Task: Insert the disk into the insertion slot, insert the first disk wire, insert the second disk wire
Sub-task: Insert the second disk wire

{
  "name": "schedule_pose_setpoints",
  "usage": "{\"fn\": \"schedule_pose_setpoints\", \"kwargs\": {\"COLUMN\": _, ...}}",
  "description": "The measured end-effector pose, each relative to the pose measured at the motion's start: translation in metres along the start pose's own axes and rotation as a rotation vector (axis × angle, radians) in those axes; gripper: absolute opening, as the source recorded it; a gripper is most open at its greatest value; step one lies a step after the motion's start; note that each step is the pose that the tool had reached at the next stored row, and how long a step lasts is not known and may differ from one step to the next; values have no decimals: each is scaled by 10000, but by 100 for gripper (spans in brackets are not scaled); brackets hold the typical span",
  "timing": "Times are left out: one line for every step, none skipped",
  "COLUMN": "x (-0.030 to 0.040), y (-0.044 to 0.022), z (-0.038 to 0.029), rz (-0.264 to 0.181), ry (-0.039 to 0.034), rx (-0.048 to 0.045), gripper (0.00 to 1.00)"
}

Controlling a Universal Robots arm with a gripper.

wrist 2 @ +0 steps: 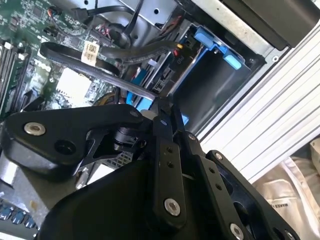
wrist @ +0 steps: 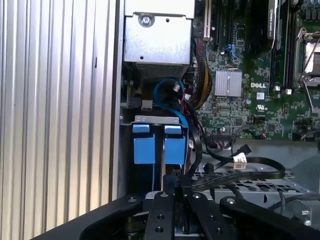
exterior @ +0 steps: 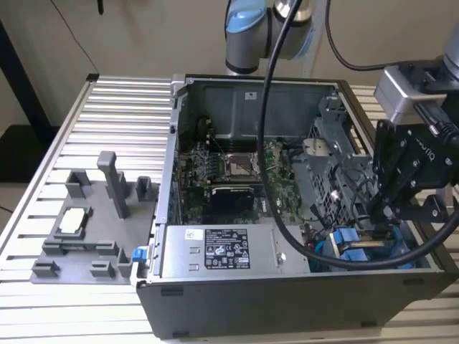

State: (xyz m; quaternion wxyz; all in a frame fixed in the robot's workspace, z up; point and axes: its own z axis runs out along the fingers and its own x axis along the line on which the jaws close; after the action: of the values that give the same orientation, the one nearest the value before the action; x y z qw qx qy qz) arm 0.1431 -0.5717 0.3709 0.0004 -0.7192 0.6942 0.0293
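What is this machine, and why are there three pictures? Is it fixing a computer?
It is a robot arm working inside an open computer case that sits on a ribbed metal table. One camera stands off the arm and sees the whole scene. Two more ride near the arm's wrist, so they look down past its black gripper. In the exterior view the gripper reaches into the case at that view's right, by the blue carrier tabs of the disk, which sits in its grey metal slot. Black wires lie close by. A grey holder tray rests on the table beside the case.
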Motion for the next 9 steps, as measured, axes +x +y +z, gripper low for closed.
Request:
{"fn": "schedule_pose_setpoints", "kwargs": {"x": 1, "y": -2, "z": 3, "rz": 2, "ry": -113, "rx": 5, "gripper": 16}}
{"fn": "schedule_pose_setpoints", "kwargs": {"x": 4, "y": -6, "z": 6, "rz": 4, "ry": -168, "rx": 5, "gripper": 16}}
{"fn": "schedule_pose_setpoints", "kwargs": {"x": 10, "y": -12, "z": 9, "rz": 13, "ry": -170, "rx": -1, "gripper": 16}}
{"fn": "schedule_pose_setpoints", "kwargs": {"x": 16, "y": -16, "z": 12, "rz": 26, "ry": -171, "rx": -10, "gripper": 16}}
{"fn": "schedule_pose_setpoints", "kwargs": {"x": 21, "y": -19, "z": 15, "rz": 36, "ry": -172, "rx": -23, "gripper": 16}}
{"fn": "schedule_pose_setpoints", "kwargs": {"x": 28, "y": -24, "z": 17, "rz": 45, "ry": -173, "rx": -44, "gripper": 16}}
{"fn": "schedule_pose_setpoints", "kwargs": {"x": 34, "y": -29, "z": 21, "rz": 55, "ry": -174, "rx": -63, "gripper": 16}}
{"fn": "schedule_pose_setpoints", "kwargs": {"x": 41, "y": -33, "z": 26, "rz": 68, "ry": -175, "rx": -78, "gripper": 16}}
{"fn": "schedule_pose_setpoints", "kwargs": {"x": 48, "y": -35, "z": 32, "rz": 89, "ry": -176, "rx": -81, "gripper": 16}}
